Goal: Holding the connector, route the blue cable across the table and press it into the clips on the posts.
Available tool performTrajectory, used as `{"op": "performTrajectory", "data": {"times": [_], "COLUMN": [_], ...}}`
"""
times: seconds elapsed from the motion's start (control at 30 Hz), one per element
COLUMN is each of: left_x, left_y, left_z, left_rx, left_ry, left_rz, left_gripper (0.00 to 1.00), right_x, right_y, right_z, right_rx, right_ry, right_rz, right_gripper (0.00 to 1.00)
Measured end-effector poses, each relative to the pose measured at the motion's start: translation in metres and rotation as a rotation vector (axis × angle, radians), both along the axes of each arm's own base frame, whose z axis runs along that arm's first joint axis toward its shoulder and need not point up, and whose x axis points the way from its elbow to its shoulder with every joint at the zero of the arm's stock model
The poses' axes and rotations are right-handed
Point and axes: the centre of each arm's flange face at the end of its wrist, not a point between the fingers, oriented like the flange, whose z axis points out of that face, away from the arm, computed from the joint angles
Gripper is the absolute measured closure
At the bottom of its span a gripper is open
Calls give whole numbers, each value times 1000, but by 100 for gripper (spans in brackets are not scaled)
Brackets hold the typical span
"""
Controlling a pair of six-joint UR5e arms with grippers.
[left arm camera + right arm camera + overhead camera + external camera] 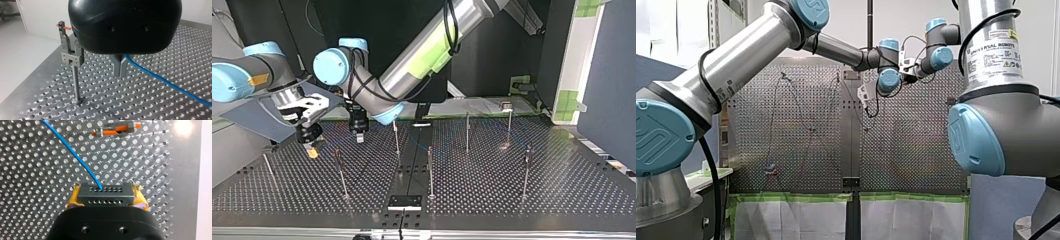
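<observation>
- My right gripper [107,196] clamps the connector [105,193]; my left gripper [120,68], fingers narrow, pinches the cable [162,80] beside the post [76,80].
- The post's clip [71,57] stands empty, so pressing-in likely remains.

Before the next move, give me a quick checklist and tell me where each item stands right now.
1. Grip on the connector between my right gripper's yellow pads: ok.
2. The blue cable seated in the connector: ok.
3. Cable pressed into the nearest clip: not ok, it runs clear of that post.
4. My left gripper shut at the cable: ok; whether it pinches it, cannot tell.
5. Cable path across the table unsnagged: cannot tell.
</observation>
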Motion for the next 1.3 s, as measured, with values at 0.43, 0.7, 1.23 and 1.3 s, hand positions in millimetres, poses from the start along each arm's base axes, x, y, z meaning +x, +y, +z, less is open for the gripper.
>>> {"op": "performTrajectory", "data": {"times": [0.43, 0.7, 1.23, 1.3], "left_x": [16, 19, 38, 41], "left_y": [4, 3, 5, 6], "left_z": [6, 7, 13, 14], "left_rx": [-39, -45, -67, -73], "left_ry": [-50, -65, -128, -142], "left_rz": [12, 5, -10, -10], "left_gripper": [100, 100, 100, 100], "right_x": [2, 7, 6, 6], "right_y": [-6, -5, -9, -10], "right_z": [19, 28, 28, 28], "right_rx": [-39, -55, -71, -77], "right_ry": [-12, -17, -21, -23], "right_rz": [13, 40, 45, 48], "right_gripper": [100, 100, 100, 100]}}
